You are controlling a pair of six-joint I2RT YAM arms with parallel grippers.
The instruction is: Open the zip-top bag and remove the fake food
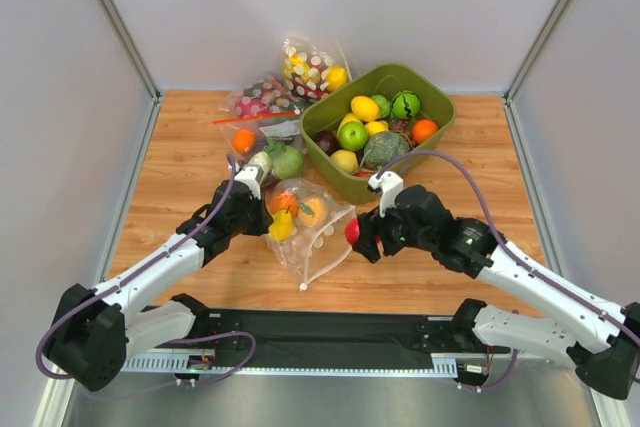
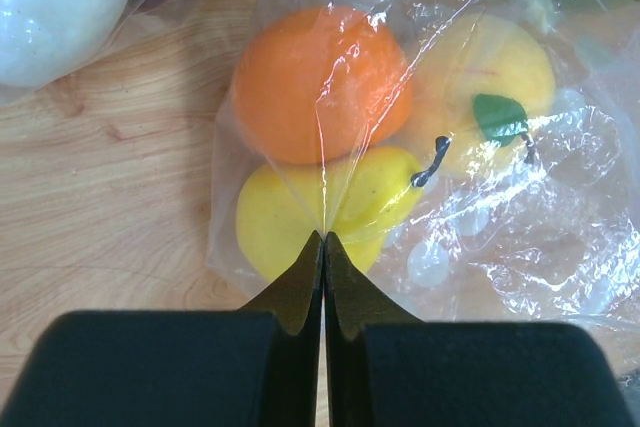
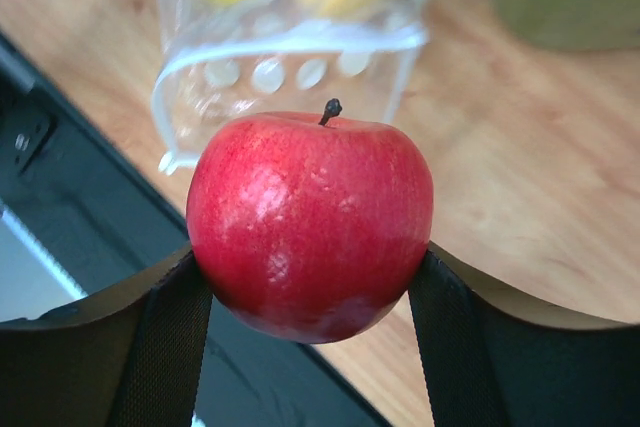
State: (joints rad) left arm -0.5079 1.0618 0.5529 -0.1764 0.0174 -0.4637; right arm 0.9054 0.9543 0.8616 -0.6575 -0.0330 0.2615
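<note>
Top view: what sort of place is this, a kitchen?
Likely a robot test bench, not a kitchen: two arms mounted at the edge of a wooden table, plain walls boxing it in, and plastic fruit heaped in a green bin.

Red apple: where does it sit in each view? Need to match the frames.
Top external: the red apple is near centre, in the right gripper, just right of the zip-top bag.
Left wrist: not in it.
Right wrist: the red apple fills the centre, clamped between the gripper's fingers.
Shared landmark: the zip-top bag, which fills most of the left wrist view and sits top centre in the right wrist view.
</note>
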